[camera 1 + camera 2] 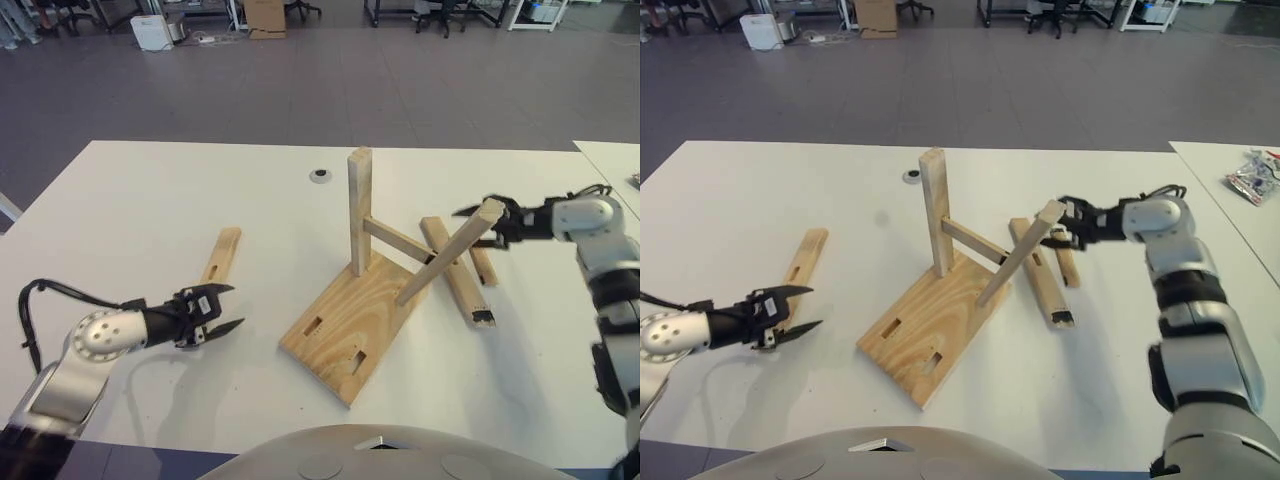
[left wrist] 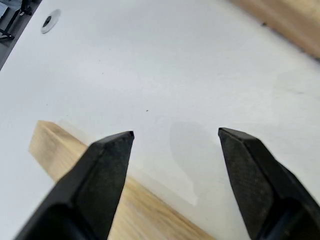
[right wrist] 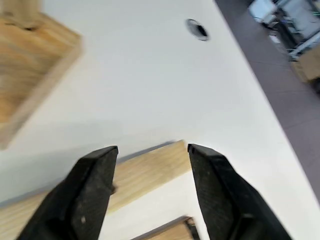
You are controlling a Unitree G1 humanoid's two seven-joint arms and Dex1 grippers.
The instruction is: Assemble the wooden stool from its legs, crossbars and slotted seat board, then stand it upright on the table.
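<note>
On the desk, the seat board (image 1: 345, 325) holds a leaning leg (image 1: 445, 262). The right pincer (image 1: 468, 228) gapes beside its top, and the left pincer (image 1: 222, 310) gapes near a loose leg (image 1: 222, 255). The leaning leg is set firmly in the board.

My left arm sits low, well to the left of the seat board (image 1: 340, 335). The left gripper (image 1: 236, 306) points toward the board, fingers spread apart. My right arm reaches in from the board's right. The right gripper (image 1: 466, 224) hangs just past its far right corner, fingers apart.
</note>
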